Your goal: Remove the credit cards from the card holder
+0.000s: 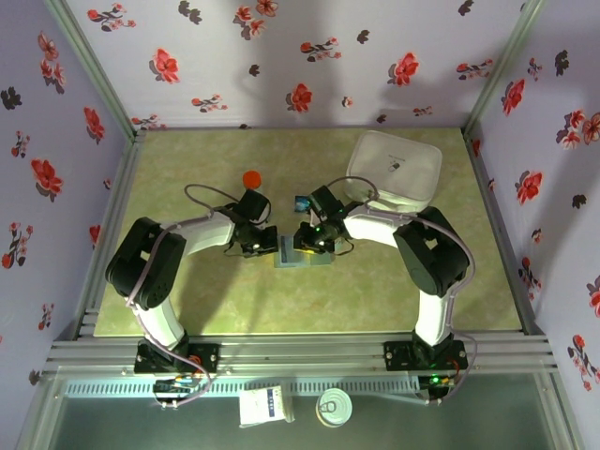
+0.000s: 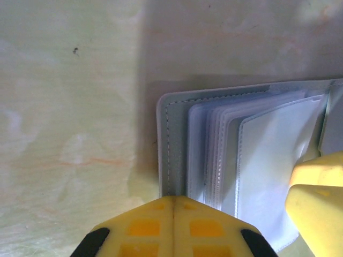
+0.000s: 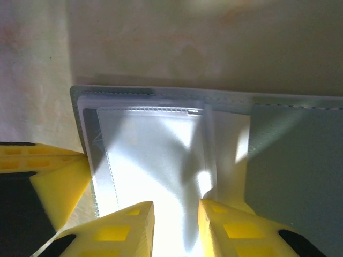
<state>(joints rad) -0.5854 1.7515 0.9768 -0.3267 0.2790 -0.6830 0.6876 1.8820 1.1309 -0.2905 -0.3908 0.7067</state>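
At mid-desk [image 1: 187, 300] the holder [image 1: 302, 255] has limp, likely slick sleeves [image 2: 268, 160], best pinched edgewise; left pincer [image 2: 172, 206] closed, right pincer [image 3: 176, 206] slightly parted.

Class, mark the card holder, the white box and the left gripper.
card holder [image 2: 262, 160], left wrist view, on a clear inner sleeve.
white box [image 1: 394, 170], top view, middle of the lid.
left gripper [image 2: 172, 214], left wrist view, seam between the shut fingertips.

Left arm [image 1: 155, 272], right arm [image 1: 431, 258]: white shells, black joints and bases, grey looped cables. Left pincer [image 2: 172, 206], right pincer [image 3: 176, 214]: yellow plastic, square recesses, black mounts.
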